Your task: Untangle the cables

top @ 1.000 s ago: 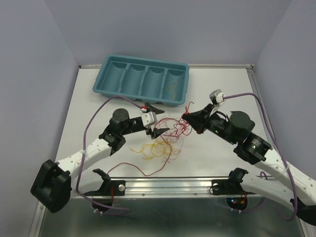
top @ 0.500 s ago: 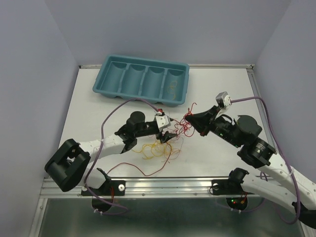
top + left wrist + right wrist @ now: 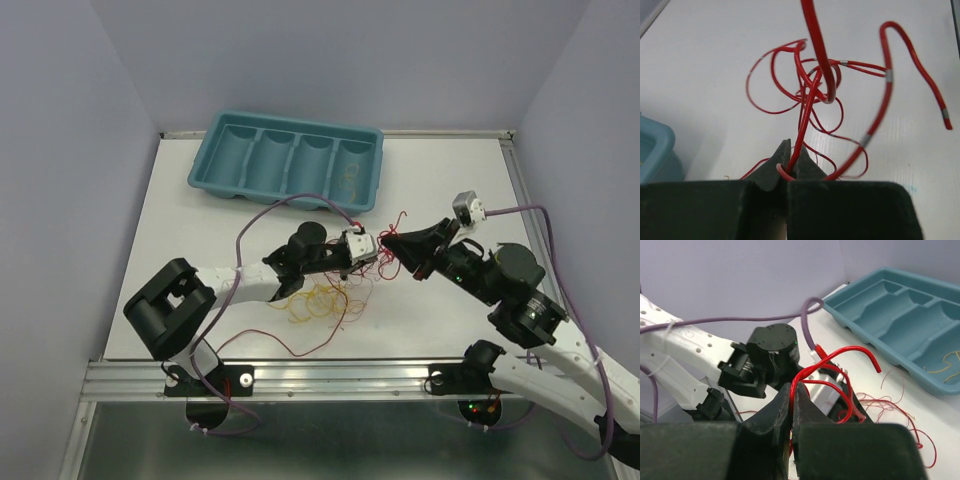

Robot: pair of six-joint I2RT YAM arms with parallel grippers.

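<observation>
1. Nearest, at 6 o'clock, a metal rail (image 3: 330,372) runs along the edge of the white counter (image 3: 450,170). The right arm is cut off by the picture's corner at 5 o'clock.
2. Just past the rail, one dark red cable (image 3: 298,351) lies flat on the counter in a long, loose curve.
3. A bit farther is a small heap of yellow and orange cables (image 3: 315,300), all curled together. It is too hard to tell which one lies on top.
4. In the middle, the two pincers come tip to tip. The left pincer (image 3: 789,156) is pressed together, pinching a strand of the red cables (image 3: 812,90). The right pincer (image 3: 792,390) is pressed together too, pinching a red loop held up off the counter.
5. The red cables have small silver bands on them. From above, both pincer tips are half hidden in the red tangle, so how the strands cross cannot be seen.
6. Farthest, at 11 o'clock, sits a teal tray (image 3: 210,165) with four pockets. A thin yellow cable (image 3: 349,180) lies in the pocket farthest to the right.
</observation>
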